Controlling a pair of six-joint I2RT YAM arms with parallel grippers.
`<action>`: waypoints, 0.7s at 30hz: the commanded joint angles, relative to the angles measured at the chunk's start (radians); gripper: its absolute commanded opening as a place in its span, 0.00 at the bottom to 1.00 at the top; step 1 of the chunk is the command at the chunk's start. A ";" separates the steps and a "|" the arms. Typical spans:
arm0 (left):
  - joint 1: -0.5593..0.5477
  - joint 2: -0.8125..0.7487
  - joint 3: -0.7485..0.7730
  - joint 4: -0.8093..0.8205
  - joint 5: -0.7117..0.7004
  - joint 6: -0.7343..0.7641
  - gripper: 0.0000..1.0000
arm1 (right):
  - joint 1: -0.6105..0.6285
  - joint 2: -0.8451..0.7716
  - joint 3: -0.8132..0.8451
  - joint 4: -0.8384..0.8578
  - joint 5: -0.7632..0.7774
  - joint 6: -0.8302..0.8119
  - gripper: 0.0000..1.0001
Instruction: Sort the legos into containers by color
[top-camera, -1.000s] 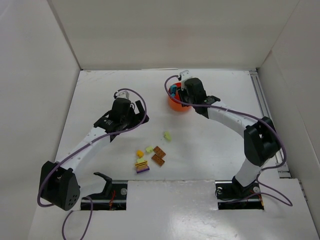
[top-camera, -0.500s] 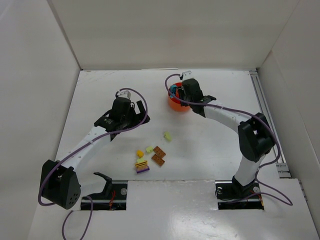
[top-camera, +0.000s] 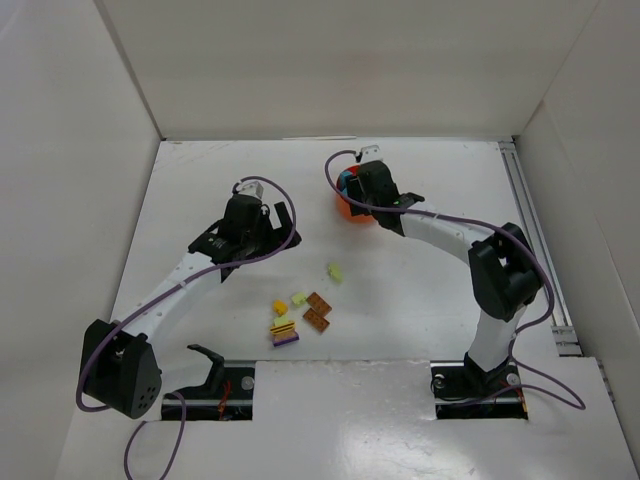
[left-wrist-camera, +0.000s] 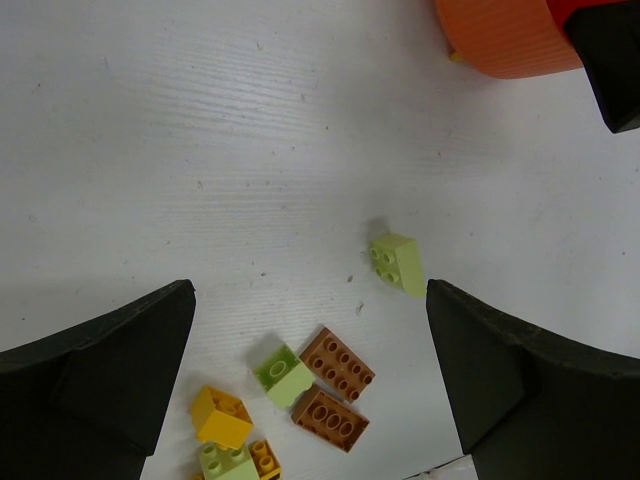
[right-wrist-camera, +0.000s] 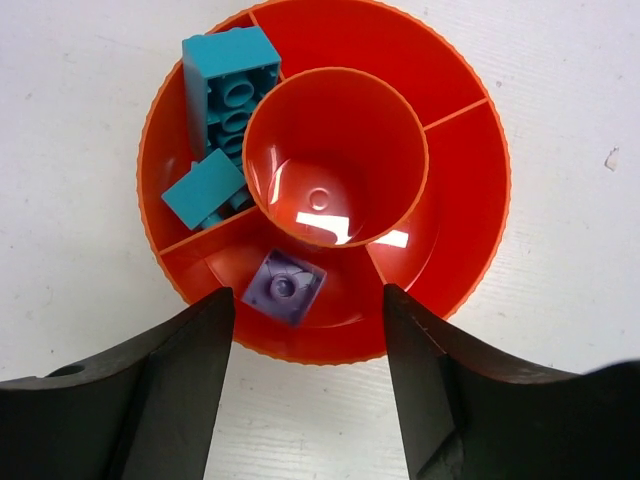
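The round orange dish sits toward the far side of the white table, a little right of the middle. It has a deep centre well ringed by divided sections. Two teal bricks lie in the upper-left section of the right wrist view, one leaning on the other. A single purple brick lies in the section nearest that camera.

The other bricks are loose near the front edge, between the arm bases. A pale green brick lies alone. Nearer the front edge, a second pale green brick lies beside two brown plates and a yellow brick. A small stack with a purple base is just beside them.

The right arm reaches far forward and curves left. The right gripper points down over the dish with its jaws apart and holds nothing. The left arm stretches toward mid-table. The left gripper is spread wide and empty, hanging above the loose bricks.
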 joint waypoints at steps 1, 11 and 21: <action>0.007 -0.017 0.006 0.004 0.020 0.013 1.00 | 0.006 0.002 0.044 0.018 0.025 0.015 0.66; 0.007 -0.052 -0.032 -0.019 0.049 0.002 1.00 | 0.061 -0.120 0.021 -0.020 -0.002 -0.111 0.70; 0.007 -0.130 -0.080 -0.053 0.033 -0.038 1.00 | 0.154 -0.245 -0.105 -0.122 -0.281 -0.221 0.73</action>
